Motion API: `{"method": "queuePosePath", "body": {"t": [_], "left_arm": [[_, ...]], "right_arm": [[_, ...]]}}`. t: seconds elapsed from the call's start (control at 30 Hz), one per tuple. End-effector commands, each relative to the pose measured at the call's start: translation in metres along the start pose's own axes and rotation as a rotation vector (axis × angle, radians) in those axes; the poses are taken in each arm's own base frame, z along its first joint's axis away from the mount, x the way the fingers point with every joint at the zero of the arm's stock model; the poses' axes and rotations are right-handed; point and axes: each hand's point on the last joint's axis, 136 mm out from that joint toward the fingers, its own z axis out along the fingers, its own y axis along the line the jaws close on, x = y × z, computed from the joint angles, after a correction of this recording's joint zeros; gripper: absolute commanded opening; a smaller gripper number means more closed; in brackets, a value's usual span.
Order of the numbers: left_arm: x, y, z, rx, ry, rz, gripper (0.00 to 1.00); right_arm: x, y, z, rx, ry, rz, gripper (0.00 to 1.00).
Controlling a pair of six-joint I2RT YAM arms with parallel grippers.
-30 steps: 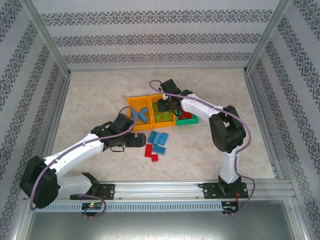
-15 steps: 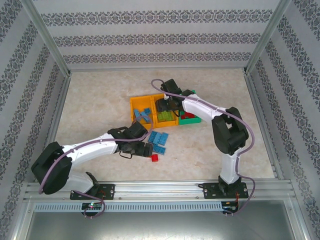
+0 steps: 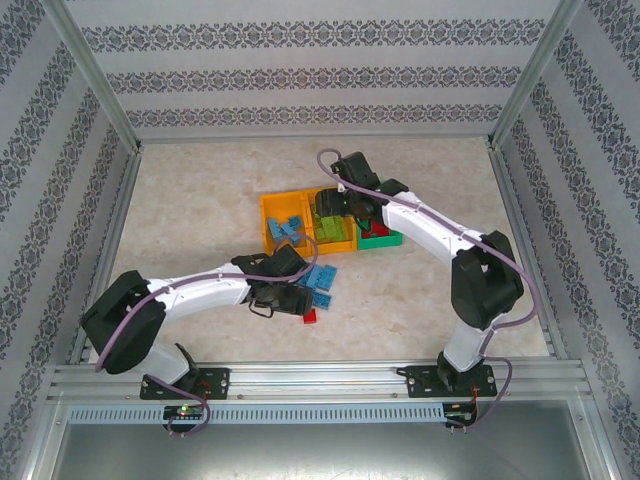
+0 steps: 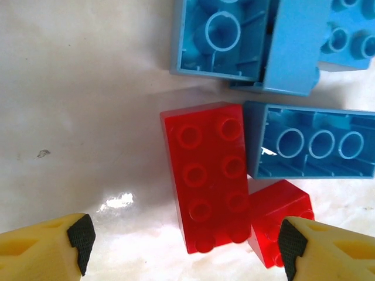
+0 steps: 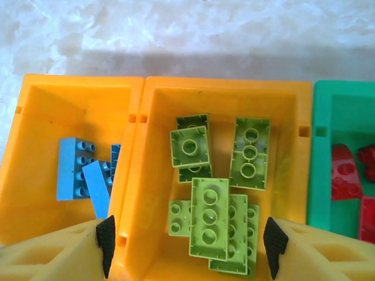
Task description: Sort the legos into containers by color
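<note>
From where I stand, the pale marbled table (image 3: 200,210) carries three bins in a row, touching side to side, near its middle. The left orange bin (image 5: 41,117) has a few blue bricks (image 5: 75,167) in it, one of them leaning on edge. The middle orange bin (image 5: 281,123) holds a heap of lime green bricks (image 5: 210,216), some stacked flat on each other. The green bin (image 5: 328,175), at the right end, holds red bricks (image 5: 344,175).

The right gripper (image 5: 188,240) hangs over the middle orange bin with its jaws spread wide and nothing between them. The left gripper (image 4: 186,237) is down at the table nearer the arm bases, jaws also parted and empty, straddling a long red brick (image 4: 208,175) that lies studs up. A small red brick (image 4: 278,216) touches its side, and loose blue bricks (image 4: 313,143) sit just beyond, two with hollow undersides up.
</note>
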Motion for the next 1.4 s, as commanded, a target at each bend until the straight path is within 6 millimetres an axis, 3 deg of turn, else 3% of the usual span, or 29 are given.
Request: {"method": "queuePosePath", "body": {"t": [0.0, 0.23, 0.5, 0.83, 1.1, 1.23, 1.37], "left_arm": [[-0.009, -0.008, 0.002, 0.003, -0.033, -0.011, 0.77], [-0.012, -0.005, 0.008, -0.022, -0.036, -0.035, 0.75], [-0.002, 0.017, 0.005, -0.105, -0.028, -0.058, 0.67], [-0.015, -0.001, 0.007, -0.062, -0.027, 0.021, 0.75], [-0.008, 0.005, 0.020, -0.095, 0.025, 0.025, 0.57], [-0.004, 0.008, 0.026, -0.110, 0.045, 0.026, 0.53], [-0.002, 0.008, 0.028, -0.115, 0.063, 0.024, 0.36]], "right_arm": [[0.004, -0.024, -0.013, 0.054, -0.017, 0.039, 0.71], [0.026, -0.050, -0.030, 0.097, -0.014, 0.061, 0.71], [0.039, -0.065, -0.043, 0.133, -0.016, 0.062, 0.72], [0.048, -0.081, -0.053, 0.167, -0.024, 0.079, 0.72], [0.053, -0.104, -0.073, 0.196, -0.060, 0.130, 0.73], [0.054, -0.114, -0.083, 0.210, -0.077, 0.144, 0.74], [0.057, -0.120, -0.090, 0.209, -0.090, 0.158, 0.74]]}}
